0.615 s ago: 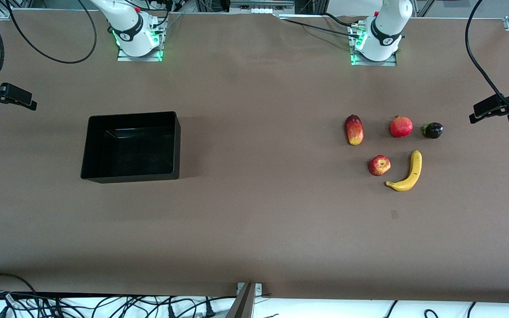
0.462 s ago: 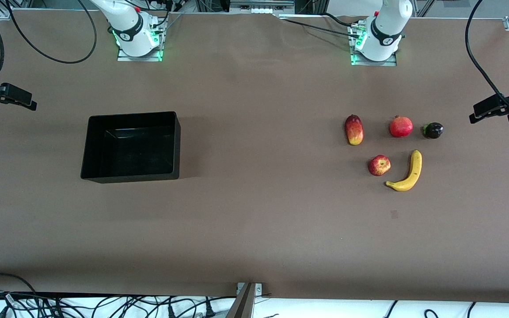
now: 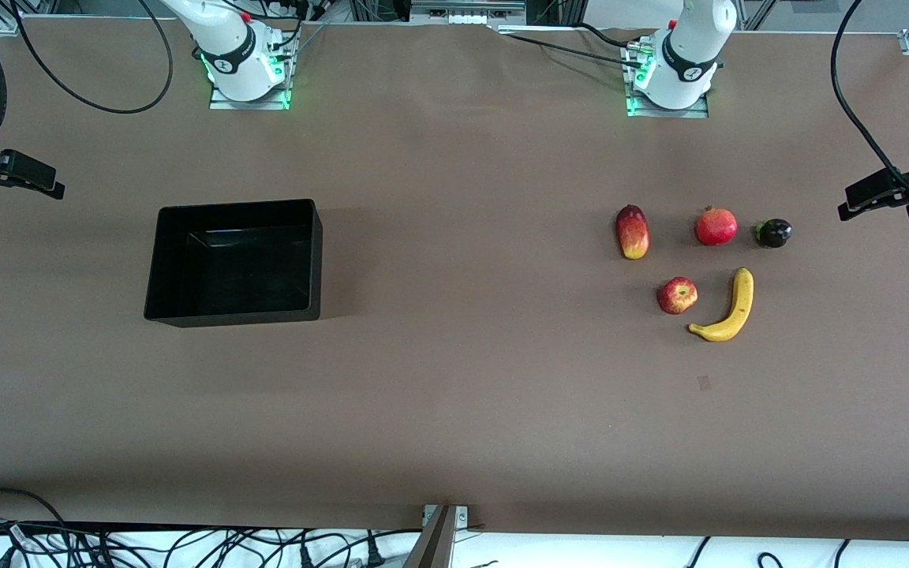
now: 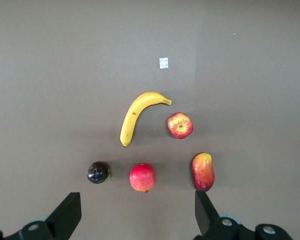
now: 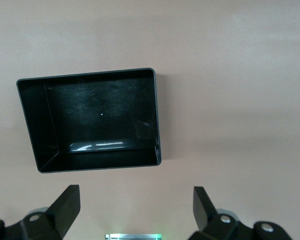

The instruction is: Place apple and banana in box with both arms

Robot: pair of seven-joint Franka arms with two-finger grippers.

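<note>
The black box (image 3: pixel 233 262) is seen on the brown table (image 3: pixel 454 394), toward the right arm's end. Nothing is seen inside the box. All other places here are told from the box.

The apple (image 3: pixel 677 295) is found well apart from the box, toward the left arm's end of the table. The banana (image 3: pixel 727 309) is laid just beside the apple, a bit more toward the left arm's end, and no touching is seen between them. Three more fruits are lined up a little farther from the front camera than the apple: a long red-yellow fruit (image 3: pixel 632 231), a round red fruit (image 3: pixel 716 226) and a small dark fruit (image 3: pixel 773 233). All are well apart from the box.

The left gripper (image 4: pixel 135 212) is held high over the fruits. Its fingers (image 4: pixel 67 212) are spread wide apart, and nothing is held between them.

The right gripper (image 5: pixel 135 210) is held high over the table near the box. Its fingers (image 5: pixel 65 207) are spread wide apart too, and nothing is held.

A tiny pale square mark (image 3: pixel 704 383) is seen on the table, nearer to the front camera than the banana.
</note>
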